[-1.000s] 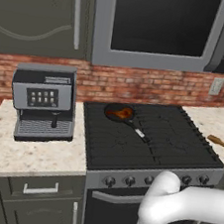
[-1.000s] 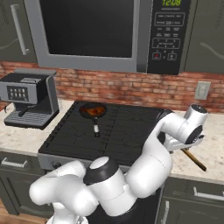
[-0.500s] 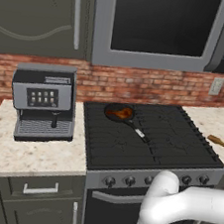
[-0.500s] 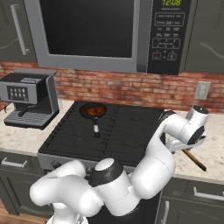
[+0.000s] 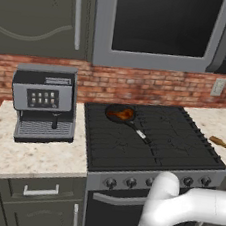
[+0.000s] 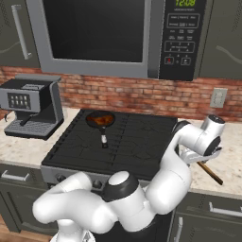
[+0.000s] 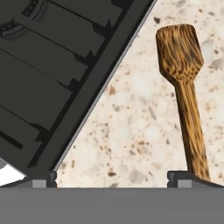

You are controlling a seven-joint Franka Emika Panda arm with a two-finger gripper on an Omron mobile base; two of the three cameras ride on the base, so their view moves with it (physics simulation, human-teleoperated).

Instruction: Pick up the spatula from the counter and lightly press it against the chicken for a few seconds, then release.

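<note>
Fingers [image 7: 187, 176] spread wide over the speckled table [image 7: 131, 131], nothing held; wooden spatula [image 7: 186, 96] lies flat at 2 o'clock, handle running toward 5, stove [image 7: 52, 65] at 10

Domestic kitchen. Evidence: black range [image 5: 151, 140] with burner grates and front knobs, centre; frying pan [image 5: 121, 113] on its far-left burner; microwave [image 5: 162, 25] mounted above; red brick backsplash [image 5: 153, 87]; speckled stone counter [image 5: 24, 154] either side; coffee machine [image 5: 43, 101], left; dark cabinets [image 5: 42, 15] above and below; wooden spatula [image 7: 186, 87], right counter.

Flat, even rendered light, soft faint shadows, no glare; all views sharp, slightly pixelated.
</note>
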